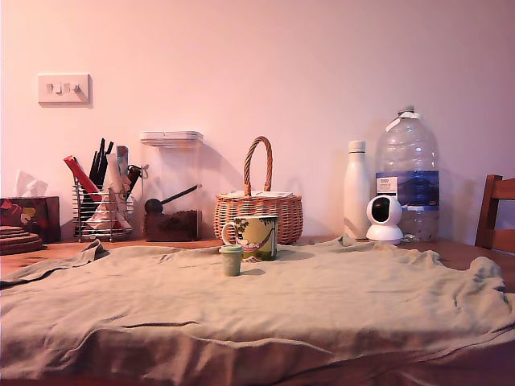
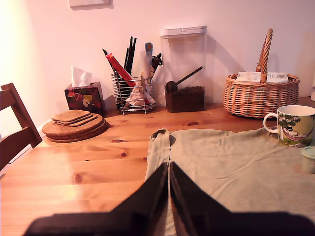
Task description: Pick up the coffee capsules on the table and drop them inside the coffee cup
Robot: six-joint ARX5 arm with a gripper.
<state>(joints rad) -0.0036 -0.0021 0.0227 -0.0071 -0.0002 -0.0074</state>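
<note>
Right now we see one small green capsule (image 1: 231,260) standing upright on the olive-beige cloth (image 1: 322,297) that drapes the wooden table (image 2: 74,167). In the exterior view it sits just in front of the printed mug (image 1: 256,236), slightly toward that view's left, close enough that the two look nearly touching, though we cannot tell whether they actually meet. The mug stands upright on the cloth as well, its cream handle turned toward the exterior view's left.

From the wrist view we look along our gripper (image 2: 169,169), whose two dark fingers (image 2: 147,196) are pressed together with only a thin line between them and nothing held. They hang over the edge of the cloth where it meets bare wood, well apart from the mug (image 2: 297,125). The capsule (image 2: 309,158) shows only as a pale sliver at the border of that picture, just beside the mug.

Behind the cloth, along the wall, we see a wicker basket (image 1: 257,211) with a tall handle, a clear container (image 1: 171,189) holding dark grounds and a scoop, a wire utensil rack (image 1: 102,205), a tissue box (image 2: 84,96) and a stack of cork mats (image 2: 75,124). Toward the exterior view's right stand a white bottle (image 1: 356,189), a small white camera (image 1: 385,219) and a large water jug (image 1: 407,173).
</note>
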